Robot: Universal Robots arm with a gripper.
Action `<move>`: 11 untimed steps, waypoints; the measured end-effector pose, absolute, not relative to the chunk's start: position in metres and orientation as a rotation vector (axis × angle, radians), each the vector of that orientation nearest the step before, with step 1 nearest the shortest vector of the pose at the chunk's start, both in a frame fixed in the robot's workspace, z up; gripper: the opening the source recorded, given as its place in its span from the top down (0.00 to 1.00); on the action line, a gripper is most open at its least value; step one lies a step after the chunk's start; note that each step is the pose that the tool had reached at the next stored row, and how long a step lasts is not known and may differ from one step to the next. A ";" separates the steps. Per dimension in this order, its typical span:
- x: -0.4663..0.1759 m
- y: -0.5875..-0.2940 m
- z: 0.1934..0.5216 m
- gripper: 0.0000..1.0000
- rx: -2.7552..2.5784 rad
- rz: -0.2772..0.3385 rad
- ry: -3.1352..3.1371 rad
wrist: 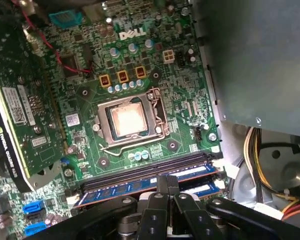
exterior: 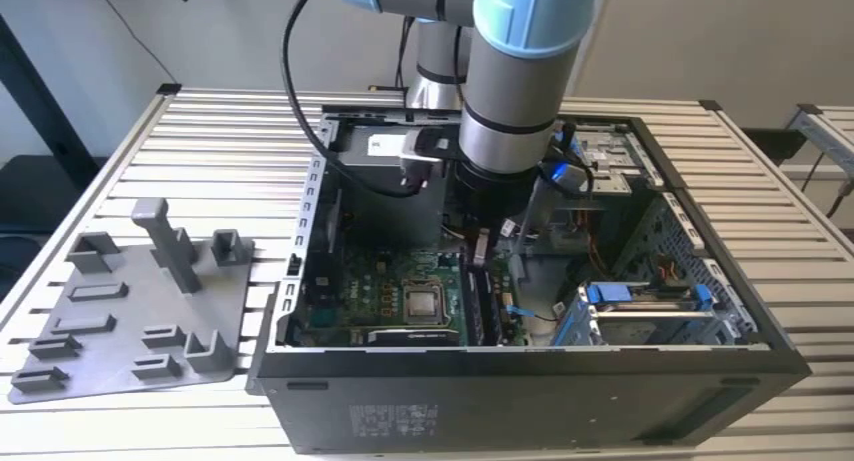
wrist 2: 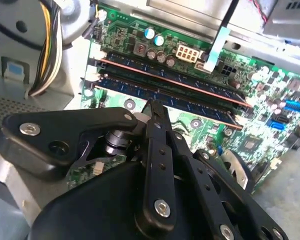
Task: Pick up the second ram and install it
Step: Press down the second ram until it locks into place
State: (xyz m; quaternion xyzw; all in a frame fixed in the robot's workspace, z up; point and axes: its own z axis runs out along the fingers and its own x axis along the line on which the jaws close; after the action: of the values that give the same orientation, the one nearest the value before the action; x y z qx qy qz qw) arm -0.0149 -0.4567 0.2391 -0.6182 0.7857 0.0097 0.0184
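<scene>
The second ram point(wrist 2: 121, 90) is a dark stick with a copper-coloured top edge. It stands in a slot on the green motherboard point(wrist: 140, 65), parallel to another ram stick point(wrist 2: 190, 89) one slot further from the gripper. In the first wrist view it shows as a bluish strip point(wrist: 120, 190) below the silver processor point(wrist: 127, 120). My gripper point(wrist 2: 152, 105) is shut, its joined tips resting on the second ram's top edge about a third along it. In the exterior view the gripper point(exterior: 478, 261) reaches down into the open computer case over the ram slots point(exterior: 483, 306).
The case walls point(exterior: 300, 271) close in around the arm. A grey holder tray point(exterior: 120, 311) with upright posts lies on the slatted table at the exterior view's left. A graphics card point(wrist: 25, 115) stands beside the processor. Yellow and black cables point(wrist 2: 45, 50) hang near the slots. Blue drive brackets point(exterior: 641, 296) sit at the exterior view's right.
</scene>
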 end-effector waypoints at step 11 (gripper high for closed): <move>-0.015 -0.457 0.238 0.89 -2.084 0.028 2.297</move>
State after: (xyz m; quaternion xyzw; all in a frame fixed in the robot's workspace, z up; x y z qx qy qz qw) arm -0.0148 -0.4571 0.2381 -0.6718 0.7404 0.0090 0.0201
